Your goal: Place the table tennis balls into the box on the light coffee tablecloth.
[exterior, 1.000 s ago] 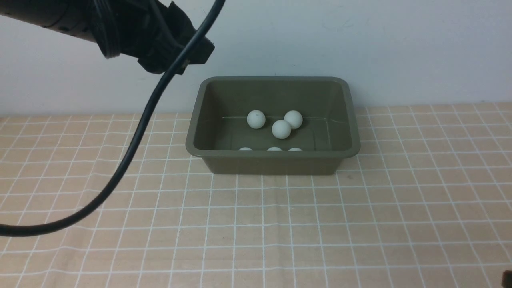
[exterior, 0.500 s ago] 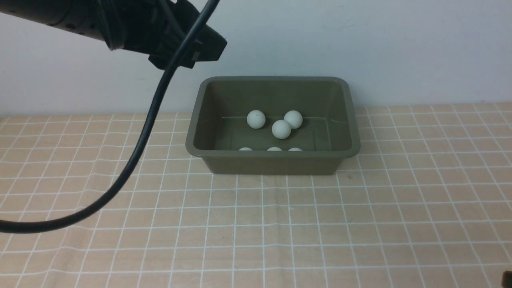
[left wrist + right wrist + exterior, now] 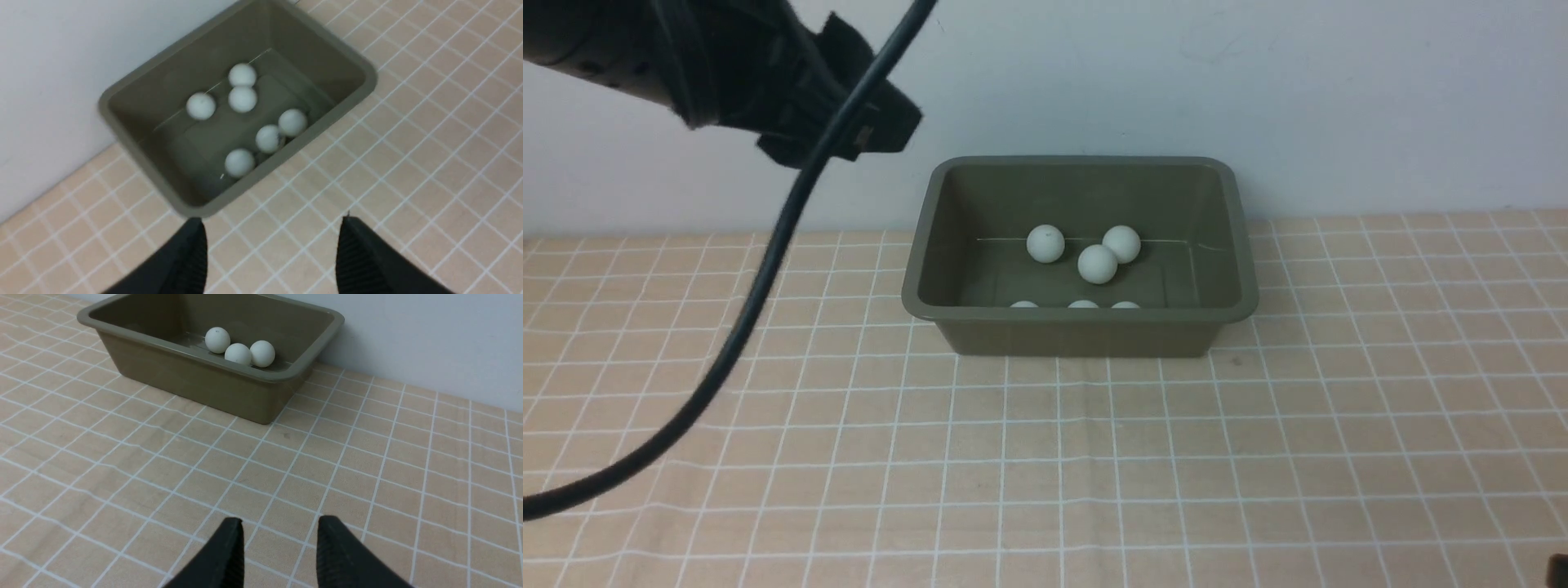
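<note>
Six balls (image 3: 242, 99) counted in the box (image 3: 947, 314) at the far middle of the cloth (image 3: 1094, 457), none seen loose, so task judged done; best to move the left claw (image 3: 269, 245), released and empty, away to the left, keeping its cable (image 3: 760, 286) off the rim. Right claw (image 3: 280, 543) low over bare cloth, near right, tips apart about half open, holding nothing. Left wrist view alone shows all six whole; front hides the near three behind the wall, right wrist shows three.
</note>
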`<state>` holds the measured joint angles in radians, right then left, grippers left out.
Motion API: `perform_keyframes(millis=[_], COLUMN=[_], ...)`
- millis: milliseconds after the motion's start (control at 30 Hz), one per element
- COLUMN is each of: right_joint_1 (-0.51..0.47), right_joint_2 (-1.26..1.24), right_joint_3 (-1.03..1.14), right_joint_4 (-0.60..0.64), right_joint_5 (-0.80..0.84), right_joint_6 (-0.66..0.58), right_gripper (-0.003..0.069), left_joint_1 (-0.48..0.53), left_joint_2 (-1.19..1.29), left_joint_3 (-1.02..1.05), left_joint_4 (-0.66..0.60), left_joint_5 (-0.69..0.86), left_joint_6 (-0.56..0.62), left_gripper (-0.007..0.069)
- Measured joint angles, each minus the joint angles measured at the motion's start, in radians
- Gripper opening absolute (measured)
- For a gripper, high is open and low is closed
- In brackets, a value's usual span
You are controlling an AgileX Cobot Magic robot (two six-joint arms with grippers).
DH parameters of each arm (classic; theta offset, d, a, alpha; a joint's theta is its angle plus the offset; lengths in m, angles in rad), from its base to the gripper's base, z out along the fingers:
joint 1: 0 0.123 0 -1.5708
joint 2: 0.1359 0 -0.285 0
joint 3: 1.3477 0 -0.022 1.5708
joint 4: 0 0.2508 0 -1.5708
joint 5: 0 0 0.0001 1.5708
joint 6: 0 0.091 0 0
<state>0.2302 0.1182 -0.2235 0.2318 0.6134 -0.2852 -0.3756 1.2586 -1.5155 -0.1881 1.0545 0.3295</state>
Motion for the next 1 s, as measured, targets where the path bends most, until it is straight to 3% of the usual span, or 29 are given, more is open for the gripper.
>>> perform_keyframes(millis=[133,467,667,767,1000], right_joint_1=[0.0,0.0,0.0,0.0,0.0], right_joint_2=[0.0,0.0,0.0,0.0,0.0], right_joint_3=[0.0,0.0,0.0,0.0,0.0], right_joint_4=[0.0,0.001,0.002,0.002,0.002], right_joint_5=[0.0,0.001,0.001,0.001,0.001], right_joint_6=[0.0,0.0,0.0,0.0,0.0], right_gripper=[0.0242,0.0242,0.0242,0.0242,0.0242], left_joint_1=[0.0,0.0,0.0,0.011,0.076], left_joint_2=[-0.114,-0.44,-0.521,-0.516,-0.476], left_joint_3=[0.003,0.329,0.633,0.813,1.05], left_joint_4=[0.155,0.298,0.359,0.374,0.264], left_joint_5=[0.062,-0.047,-0.28,-0.471,-0.621], left_joint_6=[-0.157,-0.232,-0.317,-0.349,-0.394], left_gripper=[0.0351,0.0351,0.0351,0.0351,0.0351])
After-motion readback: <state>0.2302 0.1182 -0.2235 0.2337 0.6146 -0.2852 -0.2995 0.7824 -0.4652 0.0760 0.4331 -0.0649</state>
